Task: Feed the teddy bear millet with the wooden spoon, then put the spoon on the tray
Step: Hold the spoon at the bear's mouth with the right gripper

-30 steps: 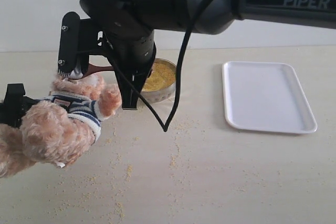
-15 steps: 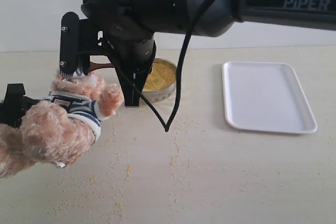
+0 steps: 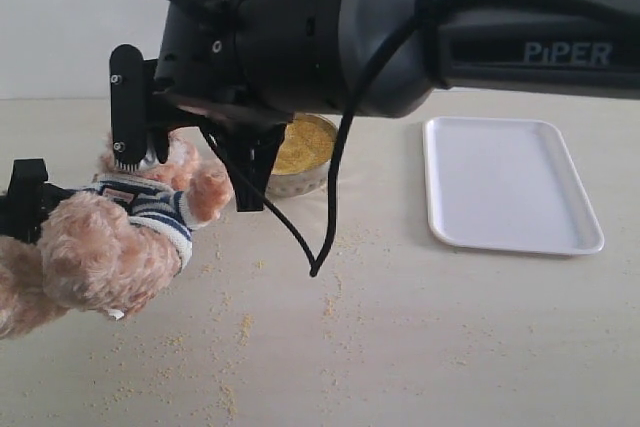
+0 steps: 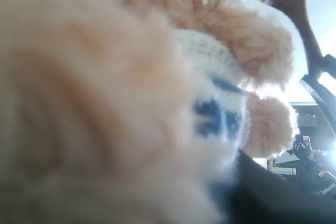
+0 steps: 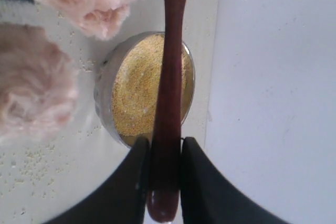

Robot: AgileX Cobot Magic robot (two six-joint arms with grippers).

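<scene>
my right claw [image 5: 164, 143] is clamped on the slim handle of the small dark reddish-brown glossy wooden spoon [image 5: 170, 77]; the two black fingers press it from both sides near its butt end; the handle runs out over the round metal bowl [image 5: 102, 95] and its heap of fine yellow-golden millet [image 5: 134, 87], and ends beside the white muzzle of the fluffy tan-pink plush teddy bear [image 3: 110, 237] in its navy-and-white striped shirt; i cannot see the spoon's own bowl, so i cannot tell whether it carries grain or touches the muzzle.

my left claw [image 3: 25, 202] sits at the left edge of the exterior view, closed on the teddy bear's body; only one black finger shows; the bear is tilted, head towards the spoon, and its fur fills the left wrist view.

the flat white rectangular tray [image 3: 515, 187] with rounded corners lies on the pale bench [image 3: 420, 347], well apart from the spoon and to the right of the metal bowl; loose specks of millet lie scattered on the bench in front of the bear.
</scene>
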